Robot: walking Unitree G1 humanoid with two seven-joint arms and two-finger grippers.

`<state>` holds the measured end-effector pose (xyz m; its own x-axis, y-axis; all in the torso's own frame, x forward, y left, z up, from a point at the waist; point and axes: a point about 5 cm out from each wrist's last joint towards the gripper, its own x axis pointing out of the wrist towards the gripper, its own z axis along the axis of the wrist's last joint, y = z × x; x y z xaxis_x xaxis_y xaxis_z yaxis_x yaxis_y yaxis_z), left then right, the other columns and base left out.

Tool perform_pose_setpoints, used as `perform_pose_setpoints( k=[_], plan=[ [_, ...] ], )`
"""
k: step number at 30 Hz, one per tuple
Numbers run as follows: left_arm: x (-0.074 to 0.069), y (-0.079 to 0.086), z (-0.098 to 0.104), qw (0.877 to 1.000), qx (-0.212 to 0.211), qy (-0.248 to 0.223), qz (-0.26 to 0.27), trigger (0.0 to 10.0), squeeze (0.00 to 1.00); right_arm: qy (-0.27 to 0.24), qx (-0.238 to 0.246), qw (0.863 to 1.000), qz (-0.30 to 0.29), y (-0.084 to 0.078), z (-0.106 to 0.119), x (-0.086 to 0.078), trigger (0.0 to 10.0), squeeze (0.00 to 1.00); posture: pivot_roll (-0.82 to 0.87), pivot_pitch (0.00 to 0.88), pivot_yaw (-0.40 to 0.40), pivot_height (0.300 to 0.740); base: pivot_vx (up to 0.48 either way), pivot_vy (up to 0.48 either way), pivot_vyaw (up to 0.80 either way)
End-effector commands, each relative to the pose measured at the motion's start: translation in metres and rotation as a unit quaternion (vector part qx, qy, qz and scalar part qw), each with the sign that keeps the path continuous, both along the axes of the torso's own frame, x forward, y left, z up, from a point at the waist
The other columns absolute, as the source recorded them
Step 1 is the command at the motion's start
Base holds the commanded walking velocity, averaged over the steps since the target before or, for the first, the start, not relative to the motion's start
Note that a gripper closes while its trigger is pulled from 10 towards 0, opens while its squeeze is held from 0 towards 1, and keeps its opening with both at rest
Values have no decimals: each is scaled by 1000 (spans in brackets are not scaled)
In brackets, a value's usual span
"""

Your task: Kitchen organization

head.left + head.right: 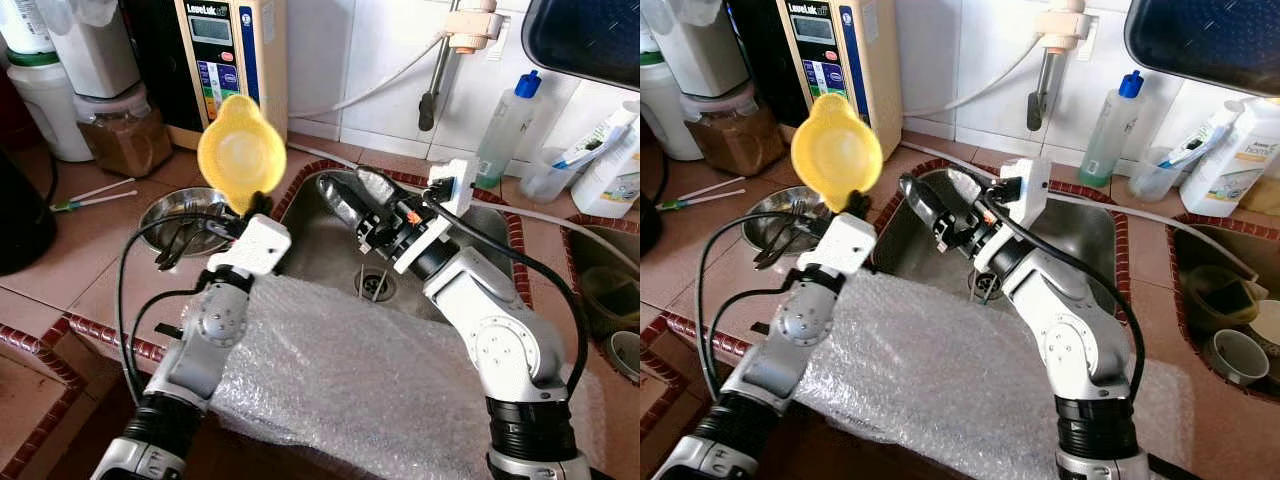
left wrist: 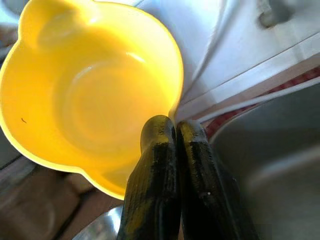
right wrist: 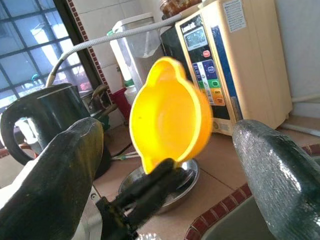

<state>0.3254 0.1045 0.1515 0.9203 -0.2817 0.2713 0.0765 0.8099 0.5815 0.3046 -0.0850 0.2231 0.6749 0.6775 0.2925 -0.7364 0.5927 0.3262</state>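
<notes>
A tiled worktop (image 1: 100, 250) is spread before the robot, and a steel sink (image 1: 330, 240) is set into it. A sheet of bubble wrap (image 1: 330, 370) is laid over the sink's near edge and the worktop in front of it. At the back left, a beige water machine (image 1: 225, 60) is stood against the wall, with a jar of brown powder (image 1: 125, 135) beside it. A clear bottle with a blue cap (image 1: 505, 125) is stood behind the sink on the right, under a wall tap (image 1: 455, 45).

The left arm is raised from the near left, bent at the elbow, with its wrist held above the sink's left rim. The left claw (image 2: 172, 132) is pressed together on the rim of a yellow plastic bowl (image 1: 240, 152), which is held up in the air, tipped on edge with its hollow turned toward the robot. The bowl is held above a round steel dish (image 1: 185, 215) in which some utensils are laid; dish and bowl are apart.

The right arm is reached forward and leftward over the sink basin, with the wrist turned toward the bowl. The fingers of the right claw (image 1: 345, 195) are spread apart and nothing is gripped between them; the yellow bowl is seen beyond them in the right wrist view, not touched.
</notes>
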Motion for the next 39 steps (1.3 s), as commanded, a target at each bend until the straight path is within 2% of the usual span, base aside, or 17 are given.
perform_pose_setpoints(
  k=[1, 8, 13, 15, 19, 27, 39],
  plan=[
    [-1, -14, 7, 999, 14, -22, -32, 0, 0, -5, -10, 1000, -19, 1, 3, 6, 10000, 0, -54, 30, -17, 740, 0, 0, 0],
    [-9, -38, 7, 995, 23, -40, -85, 0, 0, 14, -59, 993, -100, 1, -4, 29, 10000, 0, -59, 32, -16, 740, 0, 0, 0],
    [-10, -43, 8, 993, 31, -49, -100, 0, 0, 25, -74, 987, -143, -4, -10, 42, 10000, 0, -55, 34, -18, 740, 0, 0, 0],
    [-11, -49, 8, 992, 36, -51, -114, 0, 0, 24, -74, 984, -158, -6, -9, 48, 78, 0, -58, 35, -16, 740, 0, 0, 0],
    [-14, -56, 9, 989, 37, -58, -128, 0, 0, 21, -73, 980, -183, -7, -5, 57, 0, 0, -56, 36, -19, 740, 0, 0, 0],
    [-13, -55, 7, 989, 38, -55, -130, 0, 0, 12, -66, 973, -223, -17, 1, 68, 0, 0, -52, 47, -24, 740, 0, 0, 0],
    [-10, -52, 4, 991, 42, -49, -120, 0, 0, 12, -72, 968, -240, -20, 0, 70, 0, 0, -52, 41, -21, 740, 0, 0, 0]
  ],
)
